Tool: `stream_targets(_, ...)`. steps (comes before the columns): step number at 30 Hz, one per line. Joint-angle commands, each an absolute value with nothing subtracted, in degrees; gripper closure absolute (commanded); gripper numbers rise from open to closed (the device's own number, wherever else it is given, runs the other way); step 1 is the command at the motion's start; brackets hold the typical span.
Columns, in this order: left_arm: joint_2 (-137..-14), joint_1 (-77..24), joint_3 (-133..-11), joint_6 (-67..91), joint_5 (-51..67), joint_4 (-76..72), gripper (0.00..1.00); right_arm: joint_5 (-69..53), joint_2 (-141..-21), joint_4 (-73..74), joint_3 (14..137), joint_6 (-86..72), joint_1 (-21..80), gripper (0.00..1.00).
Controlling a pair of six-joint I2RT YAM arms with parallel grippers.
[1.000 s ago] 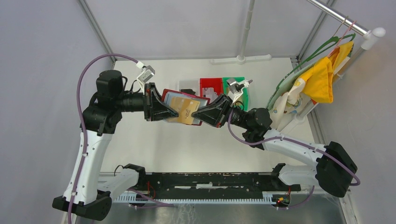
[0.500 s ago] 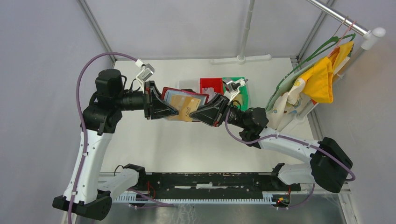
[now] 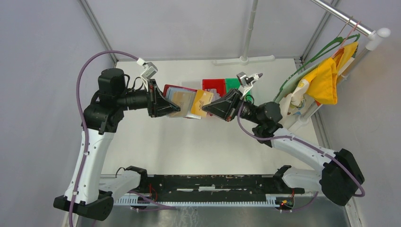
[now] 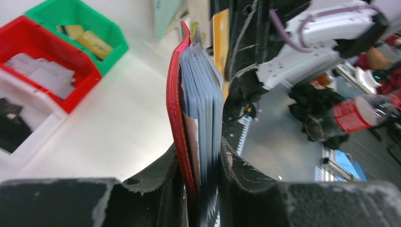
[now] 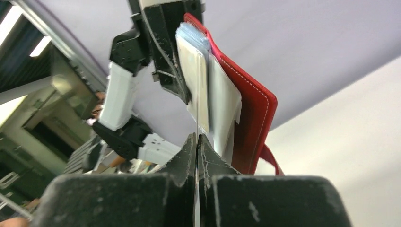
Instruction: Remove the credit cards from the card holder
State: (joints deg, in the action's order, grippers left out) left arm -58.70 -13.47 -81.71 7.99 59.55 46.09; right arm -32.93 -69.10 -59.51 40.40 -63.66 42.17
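The left gripper (image 4: 201, 163) is clamped on the small dark red leather-like folding card holder (image 4: 176, 104), held up on edge with its grey-blue sleeves squeezed between the fingers. From the holder's 3 o'clock side a thin tan-gold plastic credit card (image 3: 202, 100) sticks out. The closed right gripper (image 5: 197, 141) pinches the card's far edge. The card looks light, stiff and slick, the holder soft. A flat pinch on that exposed edge, drawn straight toward 3 o'clock, should suit best.

No text, brand or number can be read in any view. Any print on the tan card (image 3: 204, 101) is too small to make out, and the bottle (image 4: 352, 115) has a blurred red label.
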Motion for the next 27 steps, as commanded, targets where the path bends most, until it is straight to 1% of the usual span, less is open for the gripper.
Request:
stream_targets(1, -59.04, -13.44, -83.93, 0.49, 48.18, 49.22, 0.98, -39.91, -63.77, -40.46, 44.62, -55.51, 34.65, 1.00)
stream_targets(6, -60.23, -13.44, -82.75, -3.14, 39.17, 50.72, 0.98, -40.75, -64.86, -10.20, 49.95, -41.60, 22.69, 1.00)
stream_targets(8, -60.85, -13.44, -82.74, -3.41, 37.84, 51.11, 0.98, -38.56, -67.02, -2.11, 51.77, -37.20, 19.13, 1.00)
stream_targets(9, -60.99, -13.38, -82.83, -3.81, 38.24, 51.52, 0.98, -36.50, -68.28, 2.19, 52.93, -34.45, 18.03, 1.00)
stream_targets(12, -60.65, -13.38, -82.77, -3.94, 40.36, 51.75, 0.98, -23.86, -73.32, 15.93, 60.41, -25.22, 17.06, 1.00)
stream_targets(15, -59.91, -13.39, -83.05, -4.10, 42.50, 51.84, 0.98, -14.76, -78.29, 20.71, 65.84, -21.32, 16.91, 1.00)
stream_targets(18, -59.38, -13.38, -83.37, -4.66, 43.72, 52.35, 0.98, -8.38, -83.11, 23.16, 70.35, -19.44, 16.96, 1.00)
stream_targets(22, -59.14, -13.45, -83.45, -5.14, 45.89, 53.21, 0.98, -3.00, -88.68, 24.62, 73.92, -18.46, 16.96, 1.00)
stream_targets(27, -58.98, -13.45, -83.30, -3.52, 50.43, 53.34, 0.98, 1.35, -93.95, 23.61, 74.45, -17.75, 17.46, 1.00)
